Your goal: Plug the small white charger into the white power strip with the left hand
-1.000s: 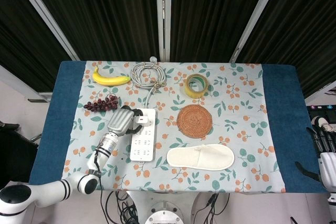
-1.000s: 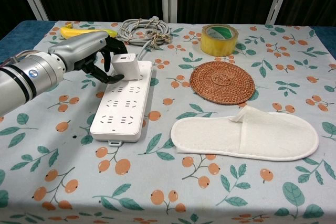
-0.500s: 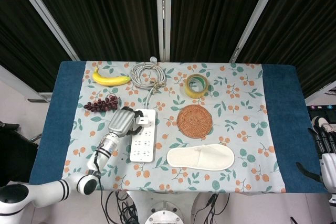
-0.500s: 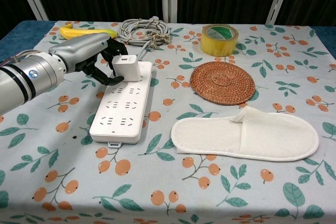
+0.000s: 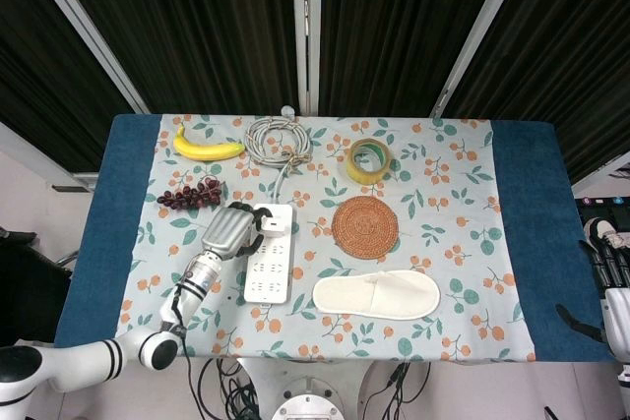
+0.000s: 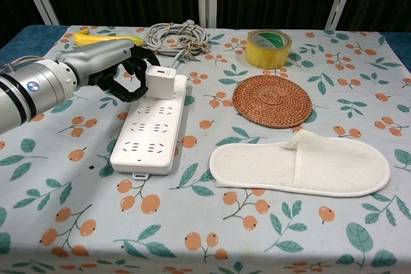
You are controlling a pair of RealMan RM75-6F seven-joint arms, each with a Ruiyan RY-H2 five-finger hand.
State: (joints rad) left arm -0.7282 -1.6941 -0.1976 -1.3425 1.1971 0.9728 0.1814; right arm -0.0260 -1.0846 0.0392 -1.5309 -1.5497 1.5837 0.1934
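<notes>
One little white charger (image 6: 160, 81) sits at the far end of the white power strip (image 6: 151, 128), and the left hand (image 6: 119, 68) has its dark fingers opening beside it, letting go of it from the left side. I think the plug looks to be in, so the hand should draw away, slow and soft, and leave the charger standing tall and not tipped, sitting flat on the strip. Over at the right edge of the tabletop (image 5: 527, 243), the right hand (image 5: 612, 287) hangs with nothing in it and fingers loosely apart.
</notes>
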